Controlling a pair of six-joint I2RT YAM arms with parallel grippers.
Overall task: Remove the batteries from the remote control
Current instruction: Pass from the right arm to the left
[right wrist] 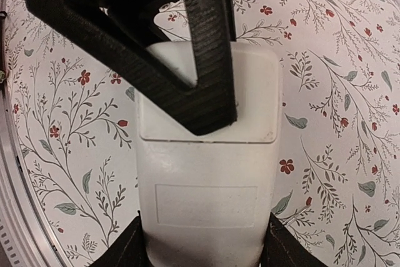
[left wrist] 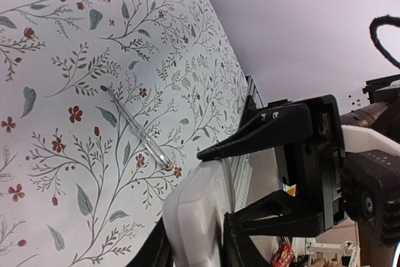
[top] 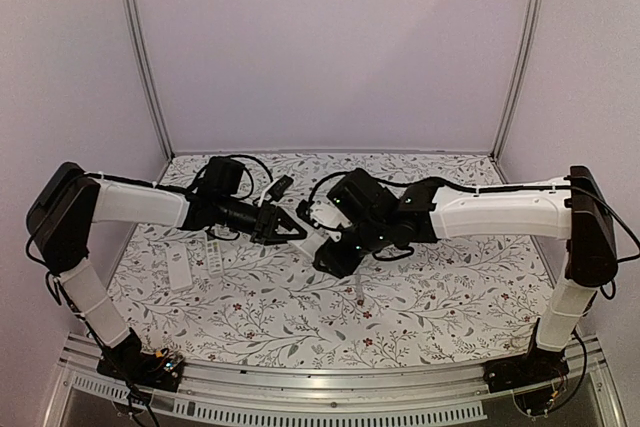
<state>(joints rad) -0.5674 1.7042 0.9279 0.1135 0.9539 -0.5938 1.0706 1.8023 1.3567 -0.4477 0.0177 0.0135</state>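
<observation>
A white remote (top: 316, 238) is held above the table between my two grippers. My right gripper (right wrist: 203, 248) is shut on its lower body, back side up, with the battery cover (right wrist: 250, 92) closed. My left gripper (left wrist: 215, 186) is open. Its upper fingertip (right wrist: 209, 120) rests on the cover near the cover's lower seam, and the other finger (left wrist: 262, 220) stands beside the remote's edge. No batteries show; they are hidden inside the remote. In the top view the left gripper (top: 298, 230) and the right gripper (top: 330, 255) meet at mid-table.
Two more white remotes (top: 180, 273) (top: 214, 255) lie on the floral cloth under the left arm. The left arm's small black wrist camera sits behind the grippers. A thin clear stick tool (left wrist: 137, 129) lies on the cloth below the held remote.
</observation>
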